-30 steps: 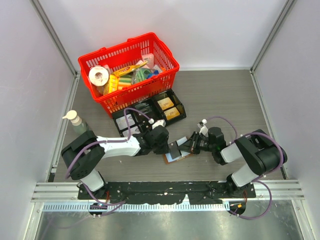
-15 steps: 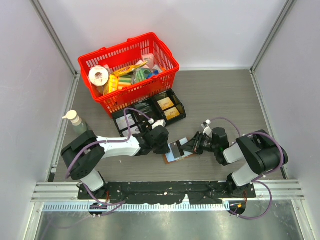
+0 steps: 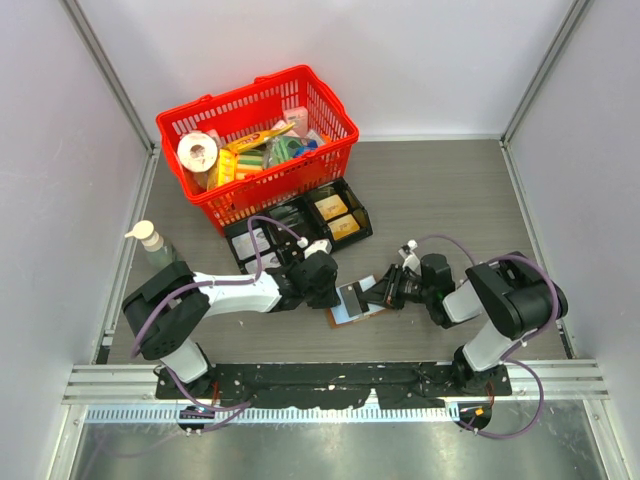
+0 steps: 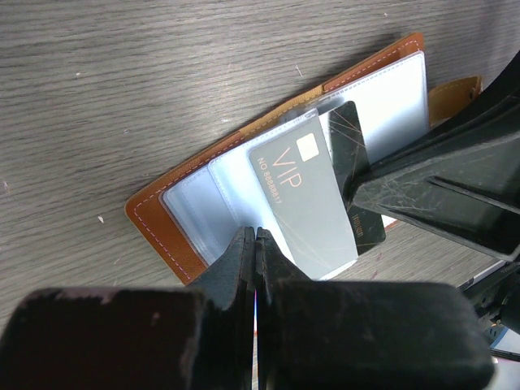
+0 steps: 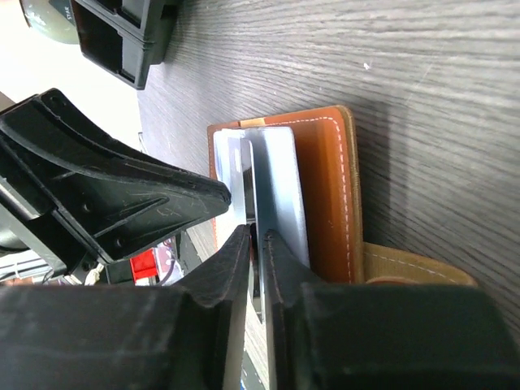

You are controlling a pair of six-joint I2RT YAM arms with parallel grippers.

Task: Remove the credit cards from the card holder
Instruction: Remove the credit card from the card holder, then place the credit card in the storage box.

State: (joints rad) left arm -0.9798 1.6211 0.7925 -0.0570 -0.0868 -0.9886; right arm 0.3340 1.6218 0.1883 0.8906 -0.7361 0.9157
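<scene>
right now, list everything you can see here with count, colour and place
table: one, grey wood grain, under everything
basket: one, red, far left of table
groceries: several, mixed colours, inside the basket
tray: one, black, divided, just in front of the basket
bottle: one, clear with pale pump, left edge
card holder: one, brown, lying open between the arms
grey card: one, sticking out of a sleeve
black card: one, behind the grey card
left claw: black, shut, at the card holder's left edge
right claw: black, narrow gap around a card edge, grip unclear
</scene>
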